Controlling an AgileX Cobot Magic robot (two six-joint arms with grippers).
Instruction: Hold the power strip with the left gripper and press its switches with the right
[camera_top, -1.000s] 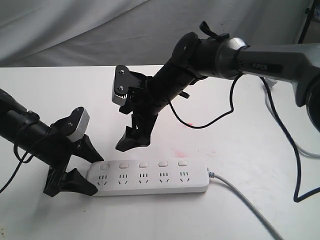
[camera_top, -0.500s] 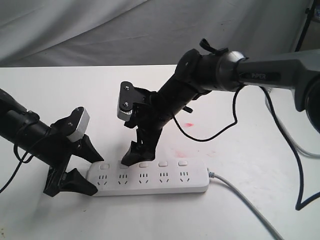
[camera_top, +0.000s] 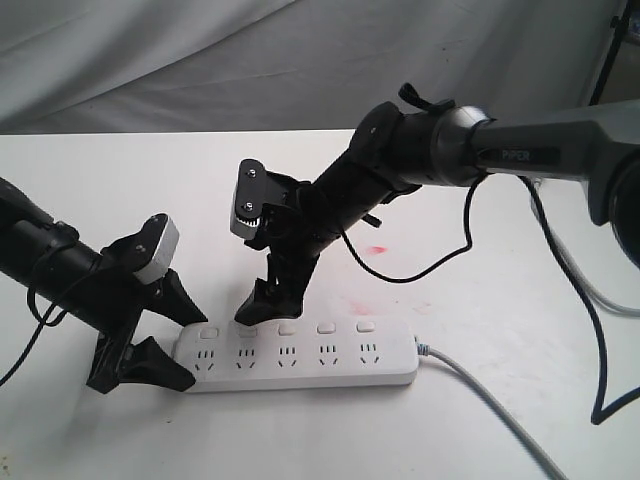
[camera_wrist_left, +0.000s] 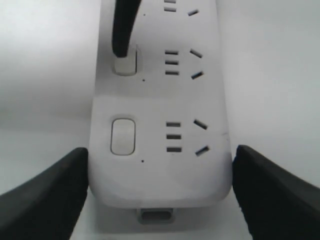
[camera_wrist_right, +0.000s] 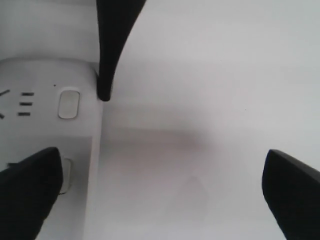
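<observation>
Power strip (camera_top: 300, 355) end sits clamped in left gripper (camera_top: 190, 349).

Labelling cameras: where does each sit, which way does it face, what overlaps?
Exterior: off-arm, looking down at the power strip on the table; shows left arm, left hand, right arm, right hand.
Left wrist: on left arm, looking along the strip from its end; own fingers flank it.
Right wrist: on right arm, looking down at the strip's edge; own fingers spread.
Shared: both wrist views see the end switch.
</observation>
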